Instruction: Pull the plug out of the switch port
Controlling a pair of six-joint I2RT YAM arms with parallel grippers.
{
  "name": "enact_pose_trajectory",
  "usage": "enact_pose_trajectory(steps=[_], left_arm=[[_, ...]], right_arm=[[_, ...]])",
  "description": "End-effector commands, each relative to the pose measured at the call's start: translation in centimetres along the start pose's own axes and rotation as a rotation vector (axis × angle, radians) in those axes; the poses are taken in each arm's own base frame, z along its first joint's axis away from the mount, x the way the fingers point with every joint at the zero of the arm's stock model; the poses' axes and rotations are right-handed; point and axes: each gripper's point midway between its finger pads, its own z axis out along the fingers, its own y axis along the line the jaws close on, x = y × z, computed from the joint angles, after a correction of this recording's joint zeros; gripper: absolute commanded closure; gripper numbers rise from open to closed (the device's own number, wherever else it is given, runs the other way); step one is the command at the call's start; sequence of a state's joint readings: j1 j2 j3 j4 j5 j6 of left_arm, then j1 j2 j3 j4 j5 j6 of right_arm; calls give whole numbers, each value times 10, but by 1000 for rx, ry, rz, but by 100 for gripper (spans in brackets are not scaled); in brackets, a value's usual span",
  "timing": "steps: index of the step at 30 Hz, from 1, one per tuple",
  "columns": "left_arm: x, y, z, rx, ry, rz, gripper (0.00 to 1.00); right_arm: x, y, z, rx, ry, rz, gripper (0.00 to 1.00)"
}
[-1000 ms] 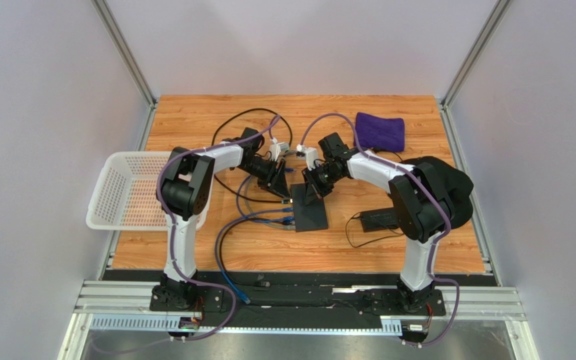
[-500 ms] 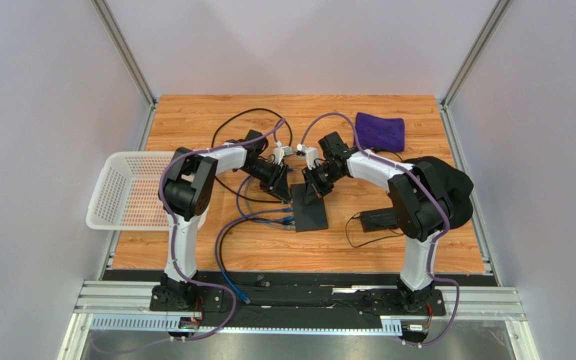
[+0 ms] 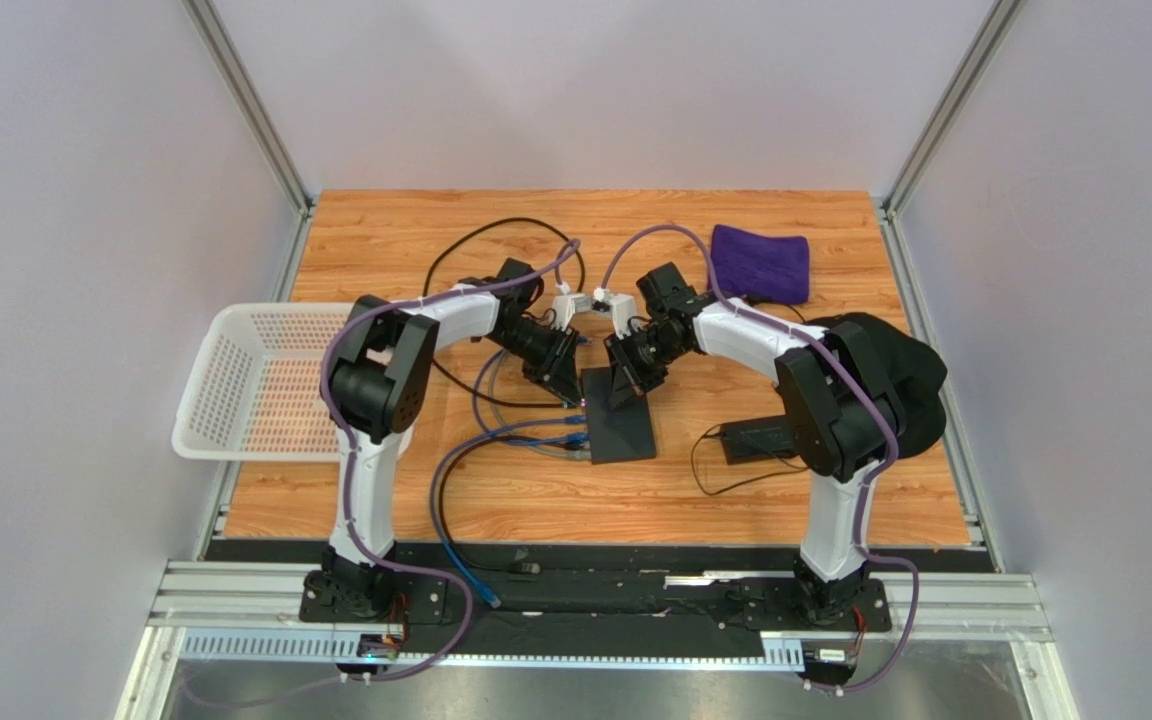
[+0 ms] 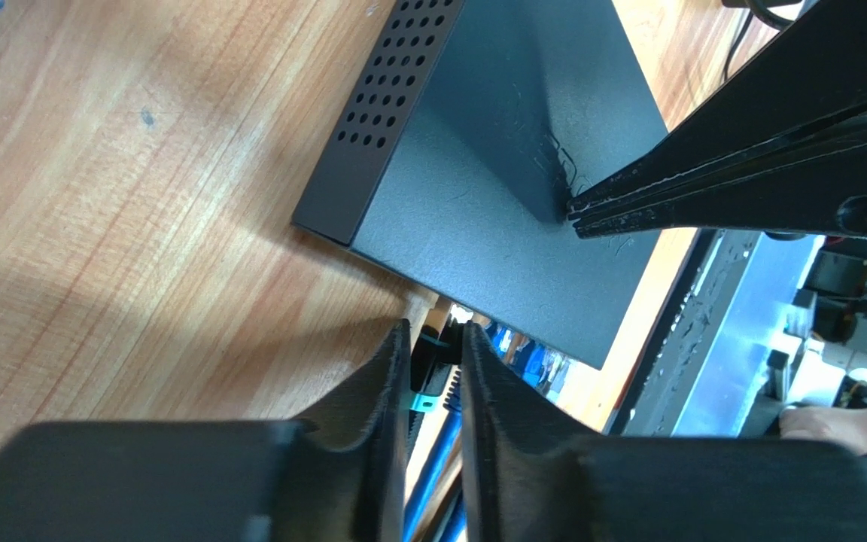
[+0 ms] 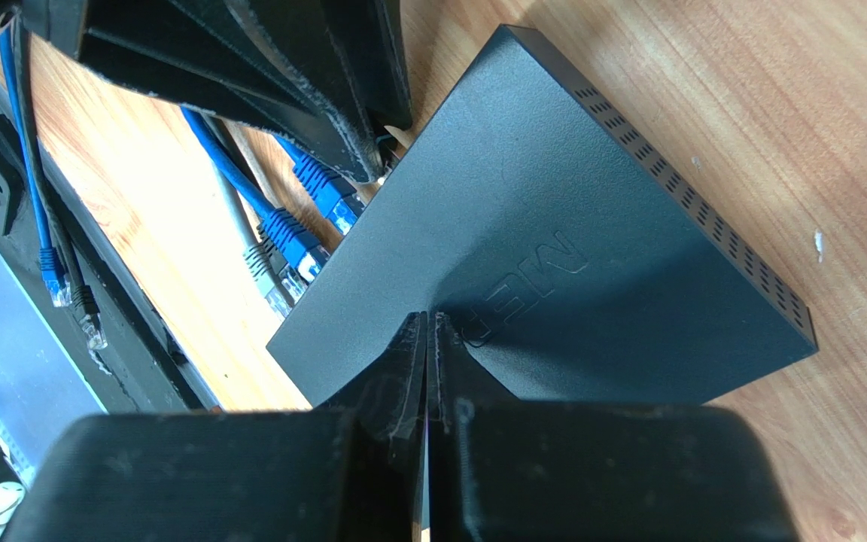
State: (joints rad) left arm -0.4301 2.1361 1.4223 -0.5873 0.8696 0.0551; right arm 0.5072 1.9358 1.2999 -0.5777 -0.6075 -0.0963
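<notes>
The switch (image 3: 624,428) is a flat matte-black box lying mid-table; it also shows in the left wrist view (image 4: 495,215) and the right wrist view (image 5: 585,260). Blue plugs (image 5: 314,186) and a grey one sit in its socket edge. My left gripper (image 4: 436,330) is at that edge's far end, its fingers closed on a black plug (image 4: 438,367) with a teal tag, right against the switch. My right gripper (image 5: 428,318) is shut and empty, its tips pressing on the switch's top face. From above the two grippers (image 3: 567,375) (image 3: 620,378) meet over the switch's far end.
A white basket (image 3: 259,383) hangs over the left table edge. A purple cloth (image 3: 760,263) lies back right. A small black power brick (image 3: 760,438) with a thin cord lies right of the switch. Blue cables (image 3: 507,443) and a black cable loop (image 3: 500,233) lie left of the switch.
My left gripper has shifted slightly right, closer to the switch's socket edge. The right gripper and the switch have stayed put.
</notes>
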Motion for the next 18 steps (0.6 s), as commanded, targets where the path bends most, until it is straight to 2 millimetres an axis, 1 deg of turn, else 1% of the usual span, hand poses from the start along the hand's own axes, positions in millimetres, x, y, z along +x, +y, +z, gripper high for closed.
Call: enact_pose_trajectory(steps=[1,3,5,6,7,10,15,16,18], left_arm=[[-5,1,5,-7,13,28,82],[-6,2,7,-17,16,23,91],[-13,4,7,-44,13,23,100],[-12,7,8,-51,24,7,100],[-20,7,7,-54,18,19,100],[-22,10,8,-56,34,24,100],[-16,7,7,-46,45,25,100],[-11,7,7,-45,51,20,100],[-9,6,5,-51,47,25,100]], right_arm=[[0,-19,12,64,7,-15,100],[1,-19,13,67,7,-15,100],[1,-20,13,68,7,-15,100],[1,-20,13,68,8,-13,100],[0,-20,13,68,6,-14,100],[1,-19,13,71,8,-16,100],[1,-20,12,78,6,-21,100],[1,-21,12,80,6,-23,100],[1,-21,12,80,7,-22,100]])
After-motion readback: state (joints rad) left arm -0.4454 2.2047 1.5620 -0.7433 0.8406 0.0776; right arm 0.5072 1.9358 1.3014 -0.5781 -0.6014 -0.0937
